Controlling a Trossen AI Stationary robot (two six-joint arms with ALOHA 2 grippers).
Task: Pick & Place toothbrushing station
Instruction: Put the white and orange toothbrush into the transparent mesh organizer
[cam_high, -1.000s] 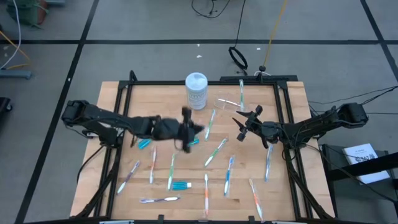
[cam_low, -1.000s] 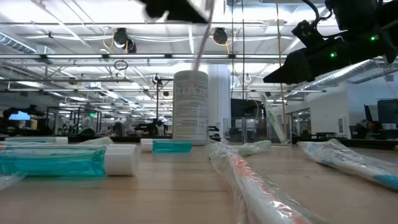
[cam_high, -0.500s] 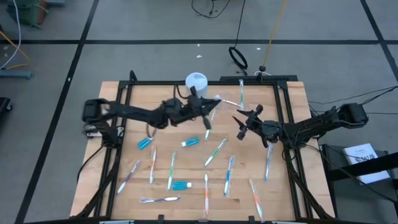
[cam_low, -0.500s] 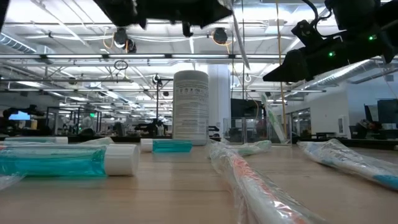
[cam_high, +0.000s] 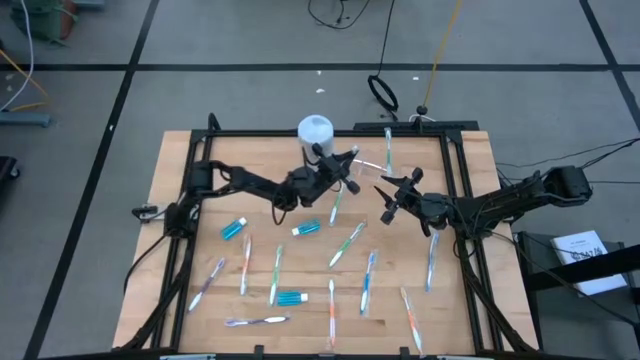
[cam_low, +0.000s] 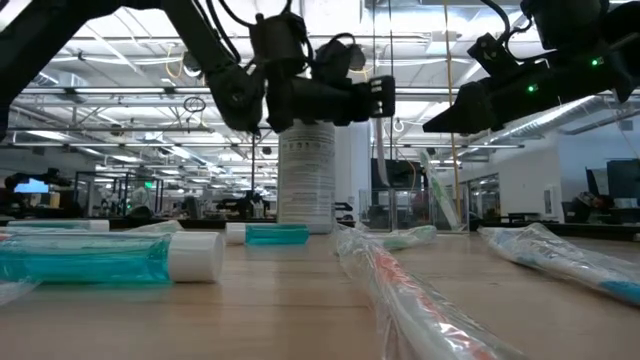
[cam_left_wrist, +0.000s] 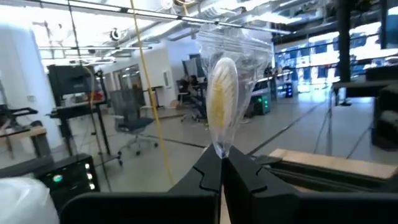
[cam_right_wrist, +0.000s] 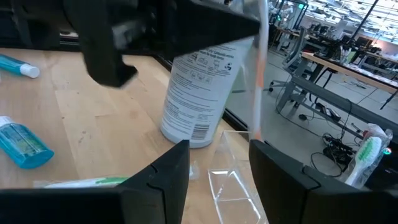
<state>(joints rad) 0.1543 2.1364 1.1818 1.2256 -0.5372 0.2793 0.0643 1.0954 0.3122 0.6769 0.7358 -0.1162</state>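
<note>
You're looking at a light wooden tabletop (cam_high: 190, 150) framed by black rails. Standing on it at the far edge is a white lidded cylindrical canister (cam_high: 315, 131), with what seems to be a clear plastic cup (cam_high: 364, 164) lying just beside it. Small blue toothpaste tubes (cam_high: 233, 229) lie left of centre, and slim wrapped toothbrushes (cam_high: 368, 281) with green, blue, orange and white handles are scattered across the near half.

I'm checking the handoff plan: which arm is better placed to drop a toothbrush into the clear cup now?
Left. The left gripper is shut on a wrapped toothbrush, raised beside the clear cup. The right gripper, also near the cup, is open and holds nothing.
</note>
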